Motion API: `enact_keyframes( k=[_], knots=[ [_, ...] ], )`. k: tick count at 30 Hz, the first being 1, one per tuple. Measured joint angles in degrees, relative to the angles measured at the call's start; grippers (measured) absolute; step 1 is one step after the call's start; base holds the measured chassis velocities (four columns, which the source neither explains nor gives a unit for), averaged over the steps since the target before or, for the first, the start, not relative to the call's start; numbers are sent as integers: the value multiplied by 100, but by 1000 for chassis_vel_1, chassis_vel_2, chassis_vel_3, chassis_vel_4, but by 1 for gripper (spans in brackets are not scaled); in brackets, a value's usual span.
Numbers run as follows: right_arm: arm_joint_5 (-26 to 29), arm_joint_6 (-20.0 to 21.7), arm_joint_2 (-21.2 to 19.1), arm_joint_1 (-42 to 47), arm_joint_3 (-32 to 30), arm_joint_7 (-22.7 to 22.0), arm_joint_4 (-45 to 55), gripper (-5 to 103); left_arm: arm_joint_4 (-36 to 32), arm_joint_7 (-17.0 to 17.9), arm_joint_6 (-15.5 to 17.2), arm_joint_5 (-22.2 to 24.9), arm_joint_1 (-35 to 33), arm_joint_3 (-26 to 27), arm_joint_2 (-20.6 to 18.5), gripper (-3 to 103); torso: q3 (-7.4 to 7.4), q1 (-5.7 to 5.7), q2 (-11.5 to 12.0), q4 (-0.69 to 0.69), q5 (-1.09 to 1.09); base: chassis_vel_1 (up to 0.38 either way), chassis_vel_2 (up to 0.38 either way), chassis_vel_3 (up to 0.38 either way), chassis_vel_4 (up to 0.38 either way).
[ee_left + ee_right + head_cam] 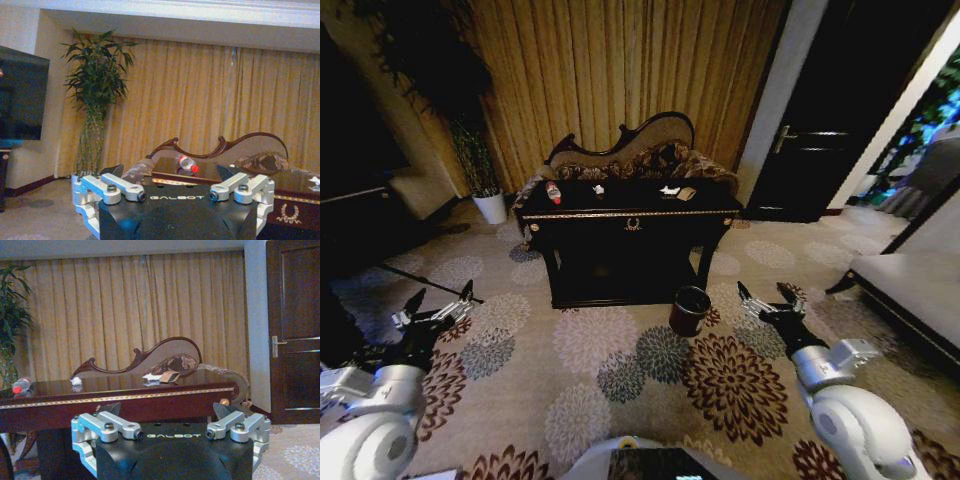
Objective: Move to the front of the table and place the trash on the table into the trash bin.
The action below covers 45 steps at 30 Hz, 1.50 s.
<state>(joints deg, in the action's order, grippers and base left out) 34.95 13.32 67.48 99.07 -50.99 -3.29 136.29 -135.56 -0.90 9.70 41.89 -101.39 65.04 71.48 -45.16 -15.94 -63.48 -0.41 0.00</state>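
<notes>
On each pincer [170, 175] housing: "GALBOT" lettering [177, 197]

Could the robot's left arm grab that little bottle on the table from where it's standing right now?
Probably not. The left gripper hangs open above tabletop height, well short of the table, and the bottle lies on the tabletop's far left. Nothing blocks the way.

Open carpet [620, 350] lies between the robot and the desk [630, 213] front. The trash bin [689, 310] stands on the floor near the desk's front right leg. A sofa [630, 148] (curved back) closes off the desk's far edge.
</notes>
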Motion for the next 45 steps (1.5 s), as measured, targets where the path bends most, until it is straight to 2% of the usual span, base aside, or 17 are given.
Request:
enact_keyframes(
  k=[45],
  knots=[
    [-112, -88, 30, -16, 116, -2, -12, 100, 66, -23, -98, 2, -27, 21, -11, 100, -1, -1, 0, 0, 0, -190, 185, 193, -186]
  ],
)
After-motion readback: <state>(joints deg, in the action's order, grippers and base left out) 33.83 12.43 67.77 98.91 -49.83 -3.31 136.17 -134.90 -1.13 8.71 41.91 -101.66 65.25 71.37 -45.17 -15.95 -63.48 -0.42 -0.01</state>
